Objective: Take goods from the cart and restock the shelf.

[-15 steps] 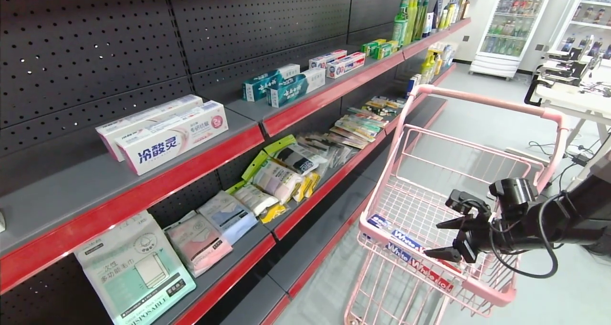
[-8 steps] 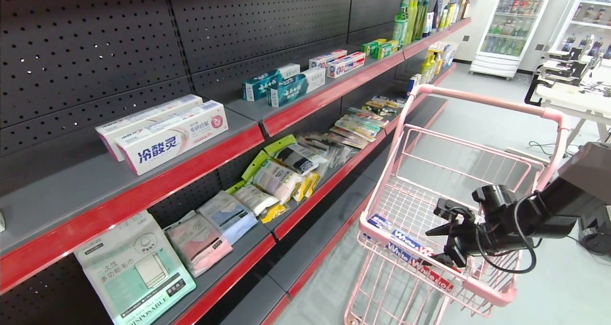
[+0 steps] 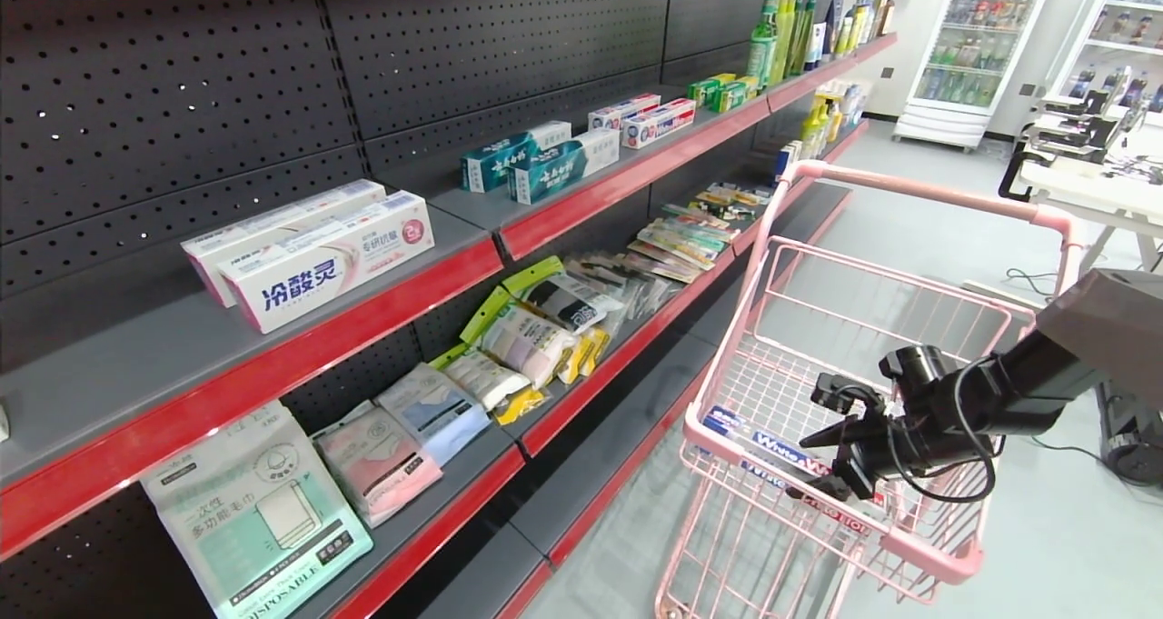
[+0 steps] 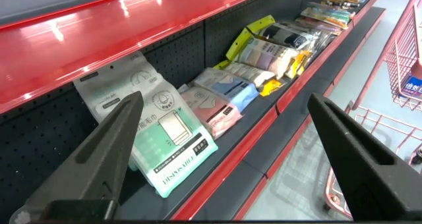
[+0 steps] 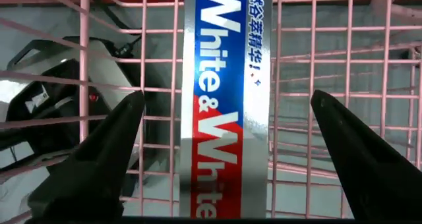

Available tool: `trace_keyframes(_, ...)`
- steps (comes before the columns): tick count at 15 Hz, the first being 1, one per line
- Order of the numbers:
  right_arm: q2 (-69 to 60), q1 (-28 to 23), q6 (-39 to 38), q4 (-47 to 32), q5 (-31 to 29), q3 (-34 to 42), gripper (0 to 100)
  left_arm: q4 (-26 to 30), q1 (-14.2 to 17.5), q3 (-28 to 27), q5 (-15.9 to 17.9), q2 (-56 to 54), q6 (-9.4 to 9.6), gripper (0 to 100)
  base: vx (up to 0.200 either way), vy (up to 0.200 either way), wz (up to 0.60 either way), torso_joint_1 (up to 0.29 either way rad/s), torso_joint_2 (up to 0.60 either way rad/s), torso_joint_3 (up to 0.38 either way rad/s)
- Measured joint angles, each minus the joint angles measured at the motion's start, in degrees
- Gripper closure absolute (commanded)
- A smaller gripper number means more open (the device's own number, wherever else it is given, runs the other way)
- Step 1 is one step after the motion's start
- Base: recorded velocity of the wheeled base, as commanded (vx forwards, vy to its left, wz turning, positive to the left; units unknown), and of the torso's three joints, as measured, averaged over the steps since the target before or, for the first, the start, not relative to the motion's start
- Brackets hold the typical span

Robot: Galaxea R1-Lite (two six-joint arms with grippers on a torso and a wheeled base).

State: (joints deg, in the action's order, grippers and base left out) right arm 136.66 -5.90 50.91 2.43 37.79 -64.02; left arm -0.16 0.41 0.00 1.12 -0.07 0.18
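Note:
A pink wire cart (image 3: 927, 194) stands in the aisle beside the shelf (image 3: 136, 355). In its basket, against the near rim, lies a long blue, white and red toothpaste box (image 3: 768, 444). My right gripper (image 3: 809, 464) is open inside the basket, just above that box. In the right wrist view the toothpaste box (image 5: 224, 66) runs lengthwise between the spread fingers (image 5: 99, 165) of the right gripper (image 5: 225, 95), over the pink mesh. My left gripper (image 4: 224, 97) is open and holds nothing, facing the lower shelf's packets (image 4: 168, 135).
Toothpaste boxes (image 3: 318, 251) sit in pairs on the upper grey shelf, with bare room left of them. Packets and pouches (image 3: 509, 346) fill the tier below. Bottles (image 3: 781, 24) stand at the far end. A drinks fridge (image 3: 981, 46) and a white table (image 3: 1090, 187) are behind the cart.
My right arm has swung left and deeper into the cart, bringing the open gripper over the toothpaste box. The cart and shelf goods have not moved.

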Motion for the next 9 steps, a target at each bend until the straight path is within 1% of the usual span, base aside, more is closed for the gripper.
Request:
trace_keyframes(2,1.2,0.7,-0.3,0.0,-0.8,-0.9,0,0.0,0.0,0.0,0.0,0.0,0.0,0,0.0,0.0,0.0,0.0,0.0,0.0)
trace_keyframes(5,2.6,1.1,-0.3,0.0,-3.6,-1.9,0,0.0,0.0,0.0,0.0,0.0,0.0,0,0.0,0.0,0.0,0.0,0.0,0.0)
trace_keyframes(9,3.5,1.1,-0.3,-0.1,-4.0,-3.4,0,0.0,0.0,0.0,0.0,0.0,0.0,0,0.0,0.0,0.0,0.0,0.0,0.0)
